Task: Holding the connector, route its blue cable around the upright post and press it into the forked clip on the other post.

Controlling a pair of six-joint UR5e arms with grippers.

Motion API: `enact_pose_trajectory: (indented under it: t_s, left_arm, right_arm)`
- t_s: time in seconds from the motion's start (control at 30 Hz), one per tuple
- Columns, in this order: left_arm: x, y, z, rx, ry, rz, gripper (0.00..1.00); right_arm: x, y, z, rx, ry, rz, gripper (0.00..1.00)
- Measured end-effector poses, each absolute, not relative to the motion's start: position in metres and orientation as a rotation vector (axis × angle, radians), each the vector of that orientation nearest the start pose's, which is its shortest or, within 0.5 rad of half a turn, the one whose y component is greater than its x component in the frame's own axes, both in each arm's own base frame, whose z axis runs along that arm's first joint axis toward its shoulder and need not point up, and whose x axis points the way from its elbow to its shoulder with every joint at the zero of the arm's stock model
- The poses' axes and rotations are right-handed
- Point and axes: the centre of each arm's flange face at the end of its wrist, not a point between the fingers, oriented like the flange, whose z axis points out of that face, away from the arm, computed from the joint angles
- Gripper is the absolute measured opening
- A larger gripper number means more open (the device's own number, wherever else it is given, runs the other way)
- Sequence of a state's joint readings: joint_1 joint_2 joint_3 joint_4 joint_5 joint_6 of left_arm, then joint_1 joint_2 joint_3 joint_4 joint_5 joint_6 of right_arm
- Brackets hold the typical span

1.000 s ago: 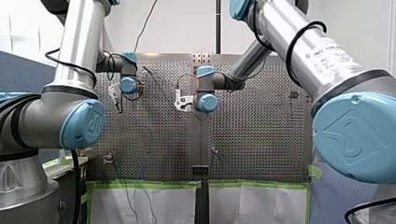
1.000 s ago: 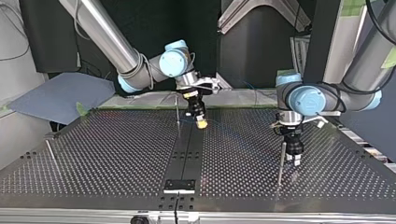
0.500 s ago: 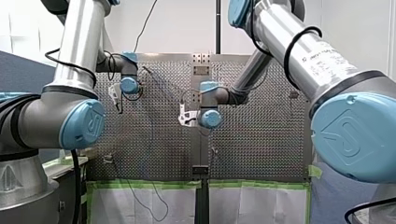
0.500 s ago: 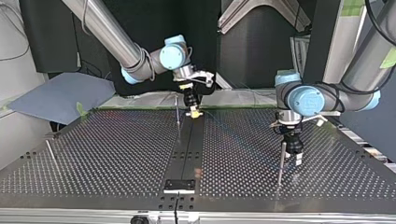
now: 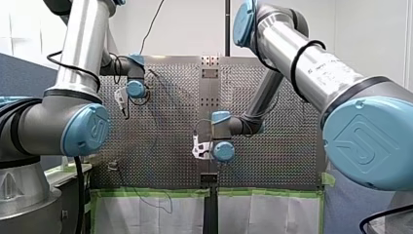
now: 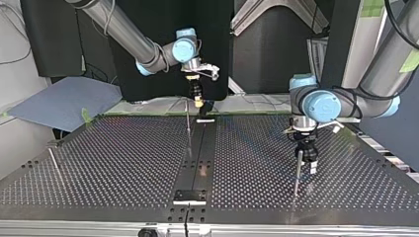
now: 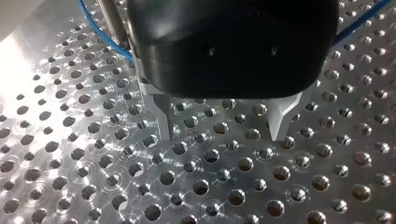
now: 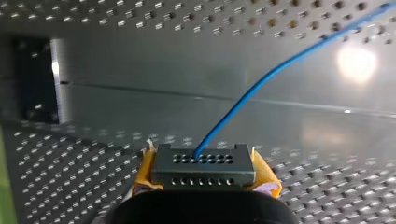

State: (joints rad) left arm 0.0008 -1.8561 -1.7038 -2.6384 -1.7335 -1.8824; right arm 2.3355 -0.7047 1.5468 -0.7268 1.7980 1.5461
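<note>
In the right wrist view my right gripper [image 8: 204,175] is shut with its yellow pads [image 8: 142,173] on a dark grey connector [image 8: 203,164]. The blue cable [image 8: 280,67] runs out of the connector's face and away over the plate. In the top view this gripper [image 6: 198,102] hangs near the table's far edge, beside a thin upright post [image 6: 188,126]. My left gripper [image 7: 222,138] is open over bare holes, its metal fingers [image 7: 164,119] apart and holding nothing. A post [image 7: 111,18] with blue cable [image 7: 100,33] against it stands beside this gripper's body. In the top view it [image 6: 310,165] sits next to a second post [image 6: 297,173].
A dark strip [image 6: 197,153] runs down the middle of the perforated table [image 6: 108,163], with a black plate [image 6: 190,195] at its near end. A thin rod [image 6: 54,164] stands at the top view's left. Green tape [image 5: 146,193] and white sheets line the front view's lower edge.
My right arm has carried the connector toward the top view's far edge, lower in the front view. My left arm has stayed by its post.
</note>
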Motion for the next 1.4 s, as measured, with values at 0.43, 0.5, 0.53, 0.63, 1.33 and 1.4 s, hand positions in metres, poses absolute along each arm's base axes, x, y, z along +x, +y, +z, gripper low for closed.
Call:
enact_pose_trajectory:
  t_s: [0.43,0.5,0.53,0.63,1.33,1.4]
  left_arm:
    - [0.584,-0.118,0.320,-0.362,1.445,-0.125,1.00]
    - [0.584,-0.118,0.320,-0.362,1.445,-0.125,1.00]
    - [0.584,-0.118,0.320,-0.362,1.445,-0.124,1.00]
    - [0.584,-0.118,0.320,-0.362,1.445,-0.124,1.00]
    - [0.583,-0.118,0.319,-0.361,1.449,-0.123,1.00]
    - [0.583,-0.118,0.319,-0.361,1.450,-0.123,1.00]
  right_arm:
    - [0.529,-0.399,-0.042,1.717,-0.974,1.459,0.00]
    - [0.526,-0.398,-0.052,1.717,-0.980,1.454,0.00]
    - [0.524,-0.397,-0.060,1.719,-0.985,1.445,0.00]
    - [0.516,-0.394,-0.081,1.731,-0.999,1.417,0.00]
    - [0.437,-0.368,-0.189,1.788,-1.095,1.245,0.00]
    - [0.433,-0.369,-0.190,1.782,-1.097,1.242,0.00]
